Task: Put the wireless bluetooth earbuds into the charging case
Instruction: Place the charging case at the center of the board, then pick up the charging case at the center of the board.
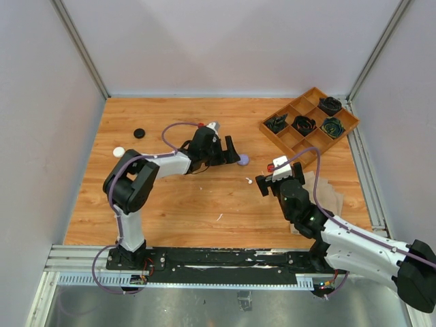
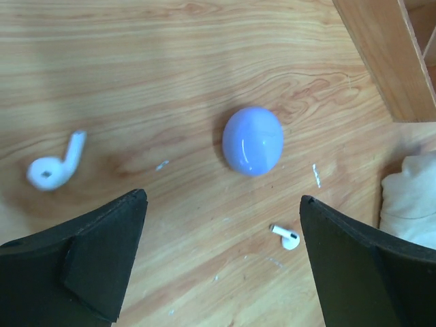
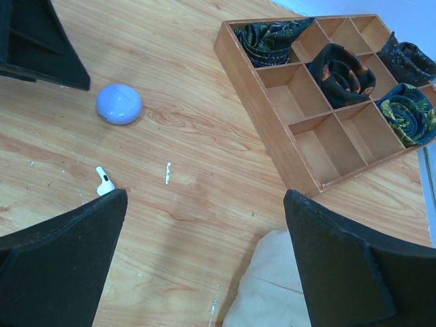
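Note:
A round lavender charging case [image 1: 243,159] lies shut on the wooden table; it also shows in the left wrist view [image 2: 253,140] and the right wrist view [image 3: 118,103]. One small white earbud [image 1: 248,180] lies just near of it [image 2: 289,237] [image 3: 103,181]. A second white earbud [image 2: 54,165], blurred, shows left of the case in the left wrist view only. My left gripper [image 1: 230,151] [image 2: 223,204] is open and empty, just short of the case. My right gripper [image 1: 267,182] [image 3: 204,197] is open and empty, right of the first earbud.
A wooden compartment tray [image 1: 271,133] [image 3: 272,136] with dark coiled items stands at the back right. A beige cloth [image 1: 327,194] [image 3: 272,286] lies under my right arm. A black disc [image 1: 139,133] and a white disc [image 1: 119,151] lie far left. A thin white sliver [image 3: 167,172] lies near the earbud.

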